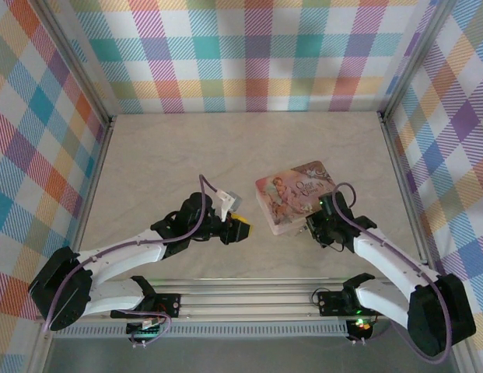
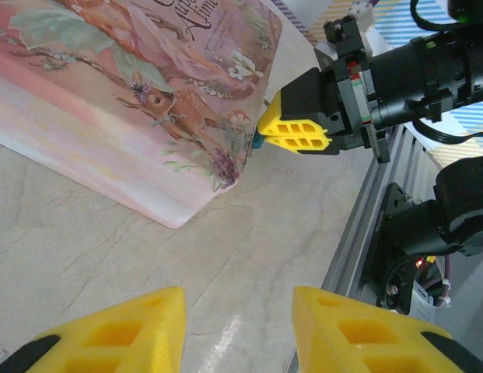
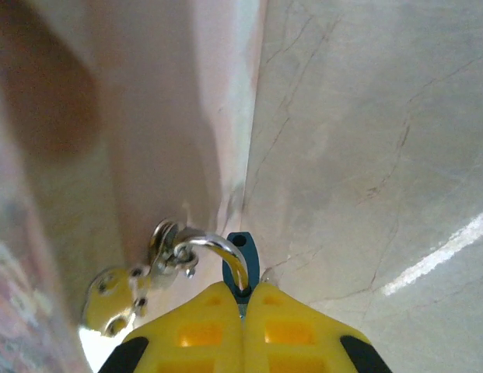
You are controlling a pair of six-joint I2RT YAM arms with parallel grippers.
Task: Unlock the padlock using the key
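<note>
Pale marbled tabletop (image 1: 171, 163), plaid walls on three sides. Pink illustrated rectangular tin (image 1: 294, 196) sits right of centre, toward the near edge.

Left gripper (image 1: 243, 228) is raised beside the tin's near-left corner. Its yellow fingers are spread and hold nothing.

Right gripper (image 3: 243, 294) is at the tin's near side, fingers pressed together, pinching the tiny dark blue-teal padlock (image 3: 241, 260). The padlock's silvery loop hooks a small silver clasp (image 3: 167, 249) on the tin wall, just above the tabletop.
</note>
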